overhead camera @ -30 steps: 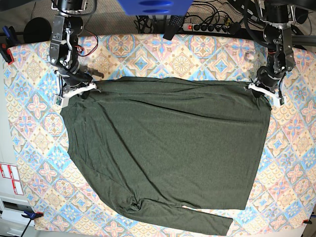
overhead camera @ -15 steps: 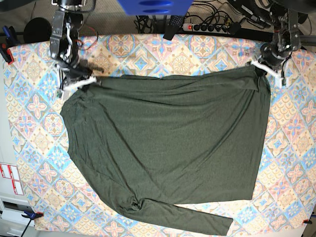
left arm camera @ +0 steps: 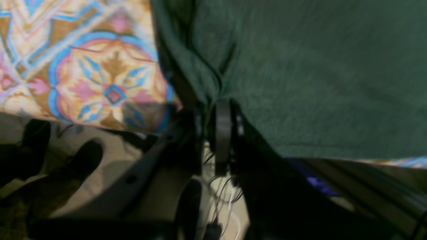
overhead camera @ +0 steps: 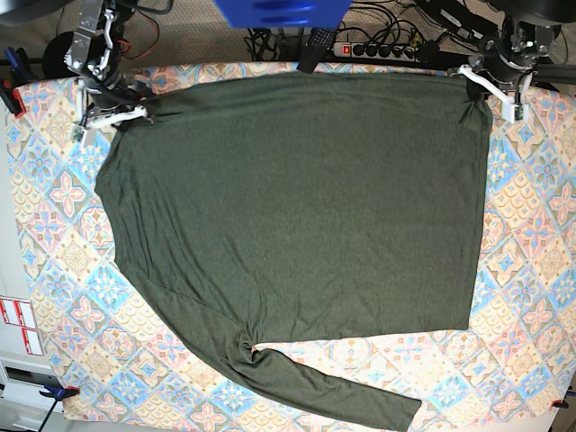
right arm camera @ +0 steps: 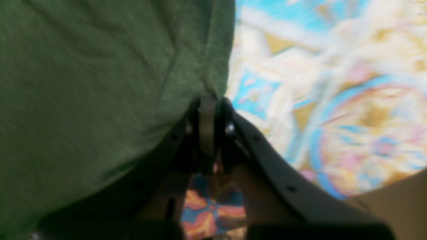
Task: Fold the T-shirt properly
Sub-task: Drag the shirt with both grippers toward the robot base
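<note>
T-shirt [overhead camera: 297,207] now farther back, spread flatter than before.

The right gripper [right arm camera: 209,110] pinches the edge of the green shirt [right arm camera: 100,83], jaws closed on the fabric. Right of the shirt lies the blurred patterned tablecloth [right arm camera: 327,83].

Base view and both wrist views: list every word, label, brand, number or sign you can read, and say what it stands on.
No text here can be read.
Red-and-white labels at the base view's left edge: print too small to read.
Dark olive-green long-sleeved knit T-shirt: plain, no print or logo showing.
Patterned blue, pink and orange tablecloth: ornament only, no lettering.
Black power strip behind the table: no legible marking.
Both wrist views: blurred, no writing visible.
</note>
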Robot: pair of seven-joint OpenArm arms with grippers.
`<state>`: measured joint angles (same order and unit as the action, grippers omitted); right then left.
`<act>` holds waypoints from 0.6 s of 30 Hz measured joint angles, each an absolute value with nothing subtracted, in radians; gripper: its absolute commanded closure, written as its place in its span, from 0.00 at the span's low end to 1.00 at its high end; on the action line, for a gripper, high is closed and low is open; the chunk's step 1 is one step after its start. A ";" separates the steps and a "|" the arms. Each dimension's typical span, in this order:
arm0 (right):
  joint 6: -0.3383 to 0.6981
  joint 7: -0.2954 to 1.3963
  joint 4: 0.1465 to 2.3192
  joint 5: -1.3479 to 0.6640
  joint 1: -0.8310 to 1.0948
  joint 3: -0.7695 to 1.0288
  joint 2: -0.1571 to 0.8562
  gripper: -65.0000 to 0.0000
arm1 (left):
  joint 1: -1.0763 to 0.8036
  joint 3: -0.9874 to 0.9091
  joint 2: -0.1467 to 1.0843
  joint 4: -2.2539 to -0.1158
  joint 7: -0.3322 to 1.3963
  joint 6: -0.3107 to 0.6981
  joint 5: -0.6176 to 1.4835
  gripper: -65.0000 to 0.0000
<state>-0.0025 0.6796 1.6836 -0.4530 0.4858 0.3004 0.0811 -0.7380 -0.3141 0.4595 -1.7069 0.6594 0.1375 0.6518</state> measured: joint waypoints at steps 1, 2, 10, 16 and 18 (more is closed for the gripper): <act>0.000 0.683 1.704 -0.456 0.488 0.300 0.083 1.00 | -0.736 -0.336 0.460 -1.707 0.661 0.136 0.652 1.00; 0.001 0.686 1.724 -0.460 0.488 0.300 0.083 1.00 | -0.726 -0.355 0.461 -1.707 0.662 0.136 0.652 1.00; -0.004 0.698 1.740 -0.458 0.429 0.290 0.077 1.00 | -0.570 -0.397 0.432 -1.707 0.669 0.138 0.653 1.00; 0.014 0.673 1.712 -0.473 0.286 0.255 0.076 1.00 | -0.453 -0.401 0.385 -1.697 0.676 0.120 0.628 1.00; -0.001 0.680 1.674 -0.461 0.260 0.255 0.077 1.00 | -0.399 -0.401 0.379 -1.666 0.715 0.134 0.641 1.00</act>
